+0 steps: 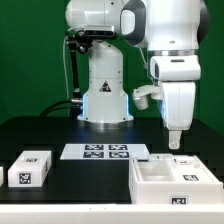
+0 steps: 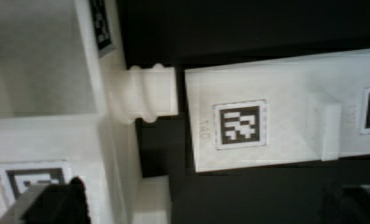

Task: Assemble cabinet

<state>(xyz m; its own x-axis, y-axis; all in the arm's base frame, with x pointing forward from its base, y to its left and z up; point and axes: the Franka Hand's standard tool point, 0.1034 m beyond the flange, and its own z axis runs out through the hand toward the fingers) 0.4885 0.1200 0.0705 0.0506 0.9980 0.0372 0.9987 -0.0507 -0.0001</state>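
The cabinet body [image 1: 165, 184], a white open box with tags on its front, lies at the front of the exterior view's right. A flat white tagged panel [image 1: 163, 158] lies just behind it. My gripper [image 1: 175, 144] hangs above the body's far edge, apart from both. In the wrist view the body's wall [image 2: 49, 90] and the tagged panel [image 2: 253, 112] show, with a round white knob [image 2: 143, 92] between them. My gripper [image 2: 200, 212] is open and empty, with its dark fingers [image 2: 43, 205] at the frame's edge.
The marker board [image 1: 95, 152] lies in the middle of the black table. A white tagged block [image 1: 30, 168] sits at the front of the exterior view's left. The arm's base [image 1: 103, 95] stands behind the board.
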